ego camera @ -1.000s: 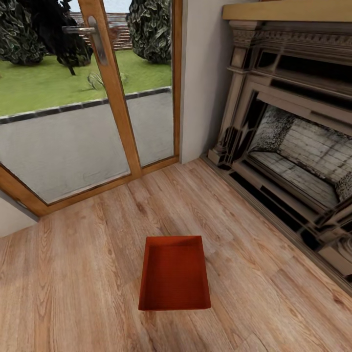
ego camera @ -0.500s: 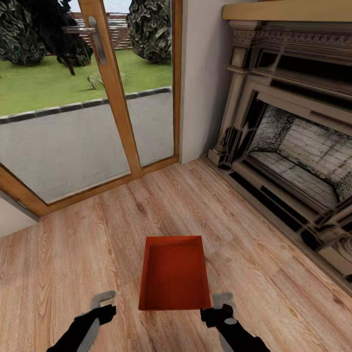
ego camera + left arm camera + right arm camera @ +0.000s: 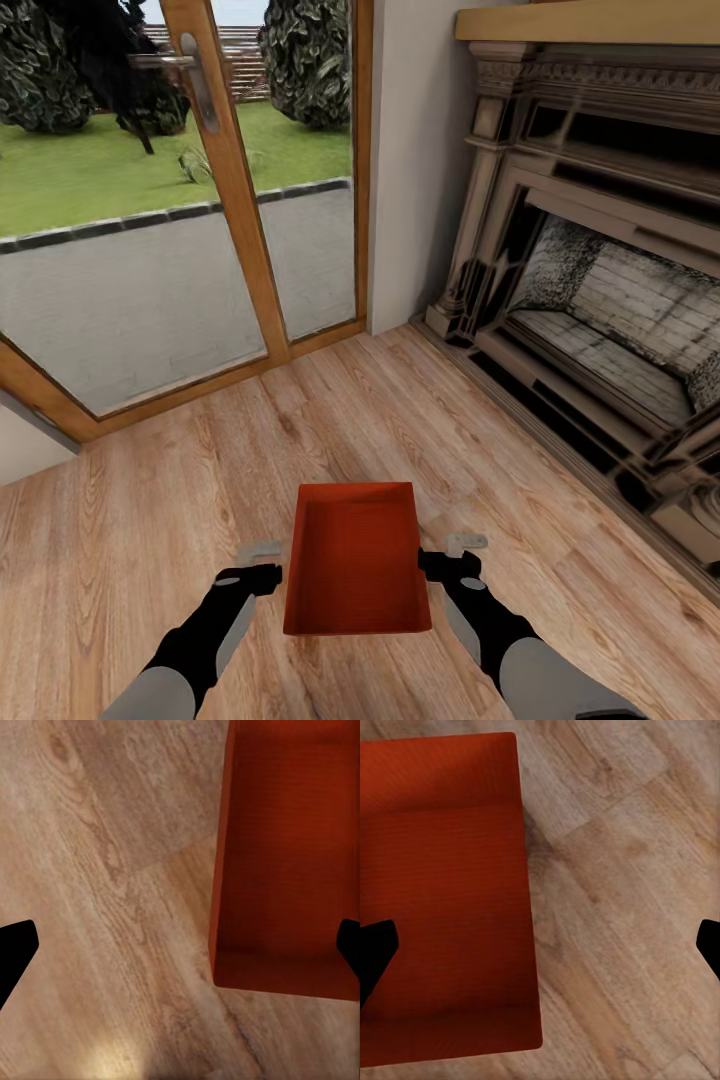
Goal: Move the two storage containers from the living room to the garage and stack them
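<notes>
The left gripper [image 3: 262,562] hung just beside the left wall of the storage container [image 3: 356,560], fingers spread wide, nothing between them; in the left wrist view its dark fingertips [image 3: 15,949] sat far apart, one over bare planks, the other over the container [image 3: 289,855]. The right gripper [image 3: 455,556] hung just beside the right wall, likewise spread and empty; whether either touched the wall could not be told.

The container lay on the wood floor [image 3: 150,540], near centre; its long axis ran from near to far, open top upward. It was a shallow orange-red rectangular bin, walls finely ribbed [image 3: 446,892].

The floor was light planking with visible grain; far left stood a glazed door [image 3: 225,170] in an orange wooden frame; far right, a carved fireplace [image 3: 590,260] with a brick interior.
</notes>
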Controlling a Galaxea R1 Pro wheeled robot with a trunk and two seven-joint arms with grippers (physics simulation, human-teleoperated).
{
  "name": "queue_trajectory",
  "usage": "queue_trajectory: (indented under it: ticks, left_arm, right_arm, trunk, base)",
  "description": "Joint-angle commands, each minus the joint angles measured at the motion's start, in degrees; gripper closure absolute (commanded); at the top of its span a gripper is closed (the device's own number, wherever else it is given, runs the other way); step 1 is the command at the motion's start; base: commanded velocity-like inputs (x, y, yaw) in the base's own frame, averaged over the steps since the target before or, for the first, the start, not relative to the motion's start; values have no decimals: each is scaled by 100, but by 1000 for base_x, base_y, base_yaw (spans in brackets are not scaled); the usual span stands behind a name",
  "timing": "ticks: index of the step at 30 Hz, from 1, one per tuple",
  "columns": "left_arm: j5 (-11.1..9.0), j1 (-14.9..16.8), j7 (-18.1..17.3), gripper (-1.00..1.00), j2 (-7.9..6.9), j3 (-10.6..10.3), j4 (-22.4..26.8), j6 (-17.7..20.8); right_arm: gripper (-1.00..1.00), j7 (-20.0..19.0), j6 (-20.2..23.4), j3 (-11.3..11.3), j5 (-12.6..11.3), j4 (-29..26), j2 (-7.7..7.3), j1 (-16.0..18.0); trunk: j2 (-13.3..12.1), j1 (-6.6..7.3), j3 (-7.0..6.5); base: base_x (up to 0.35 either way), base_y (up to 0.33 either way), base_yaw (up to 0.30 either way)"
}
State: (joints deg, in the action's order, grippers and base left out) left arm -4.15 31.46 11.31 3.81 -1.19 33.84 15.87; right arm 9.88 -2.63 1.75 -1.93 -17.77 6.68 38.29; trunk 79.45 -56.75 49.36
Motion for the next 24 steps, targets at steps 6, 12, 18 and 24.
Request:
queue_trajectory:
  ticks: [6, 12, 18, 24]
  left_arm:
    - [-50, 1, 7, -100, 63, -13, 9, -78]
    - [-59, 1, -5, -100, 94, -5, -30, -364]
    - [-26, 1, 32, -100, 108, -21, 16, -425]
    - [-34, 1, 53, -100, 114, -14, -62, -423]
  right_arm:
    - [-100, -27, -26, 36, 25, 10, 4, 3]
    - [-100, -31, -27, 85, 285, 18, 17, 3]
    - [-100, -30, -11, 88, 297, 22, 55, 3]
    - [-100, -30, -18, 89, 279, 201, 37, 3]
  trunk:
    - [2, 0, 4]
    - [2, 0, 4]
    - [2, 0, 4]
    - [2, 0, 4]
  base:
    - [0, 0, 0]
    - [0, 0, 0]
    - [0, 0, 0]
    - [0, 0, 0]
